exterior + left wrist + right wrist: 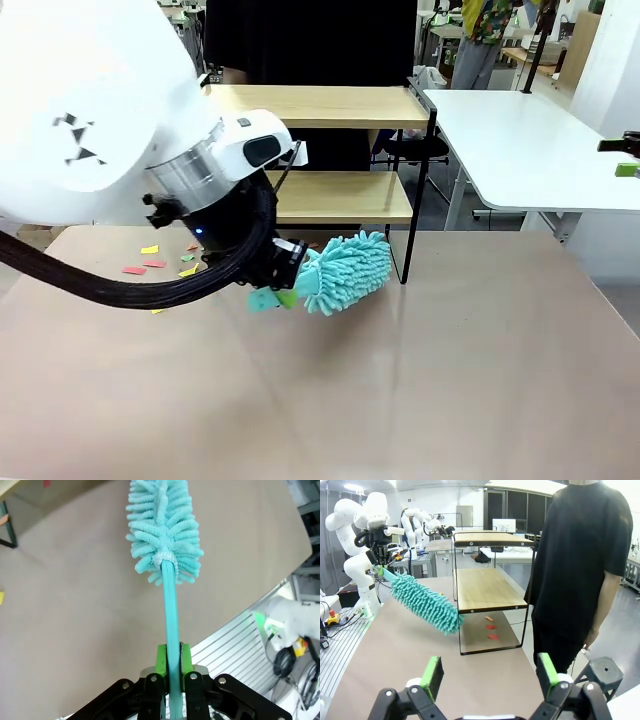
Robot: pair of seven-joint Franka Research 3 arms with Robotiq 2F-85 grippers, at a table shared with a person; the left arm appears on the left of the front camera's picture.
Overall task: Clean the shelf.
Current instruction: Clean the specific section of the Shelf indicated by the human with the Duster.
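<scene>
The shelf (340,196) stands at the far side of the table, two light wooden boards on a thin black frame; its lower board (485,587) is bare. My left gripper (278,293) is shut on the thin handle of a teal fluffy duster (346,270). The green pads (160,662) clamp the handle, and the duster's head (162,530) hangs over the brown tabletop. From the side, the duster (425,602) slants down, its tip at the shelf's front post below the lower board. My right gripper (490,676) is open with nothing in it, off to the table's right.
Coloured paper scraps (152,262) lie on the table left of the shelf, and red scraps (490,627) lie on the table under its lower board. A person in black (585,555) stands behind the shelf. A white table (520,140) adjoins at the right.
</scene>
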